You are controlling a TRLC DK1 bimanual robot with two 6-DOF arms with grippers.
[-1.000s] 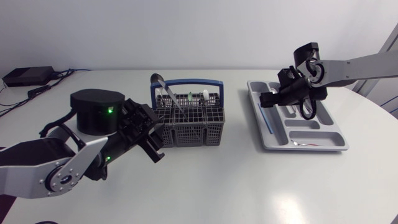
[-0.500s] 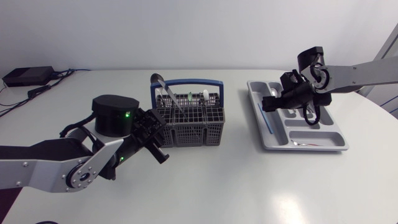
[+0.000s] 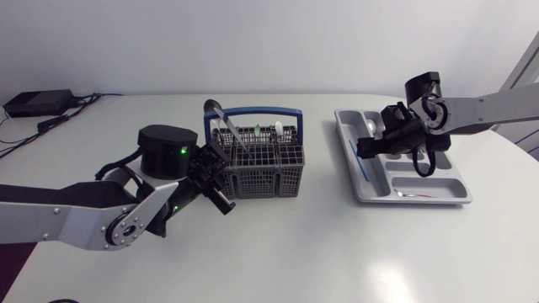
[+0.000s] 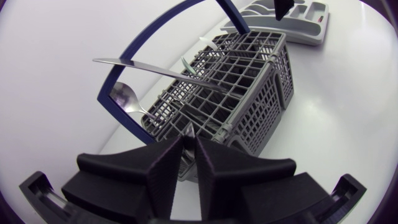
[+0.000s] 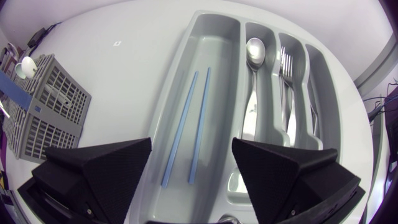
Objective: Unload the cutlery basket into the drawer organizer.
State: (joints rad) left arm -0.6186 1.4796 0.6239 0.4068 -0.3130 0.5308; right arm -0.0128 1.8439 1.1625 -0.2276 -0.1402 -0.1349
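From above, we see the cutlery basket [image 3: 261, 164] at the middle of the table [image 3: 320, 252] and the drawer organizer [image 3: 421, 192] toward its right edge. In the left wrist view, our left gripper [image 4: 189, 149] is pinched nearly together at the basket's corner; we cannot tell whether it grips anything. In the right wrist view, our right gripper [image 5: 193, 163] gapes wide and empty over the organizer's blue chopsticks [image 5: 186, 124].

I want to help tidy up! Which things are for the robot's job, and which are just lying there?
For the job: cutlery basket, knife and spoon in it, drawer organizer holding blue chopsticks, a second spoon and forks.
Just lying about: black box with cables at the table's far corner.
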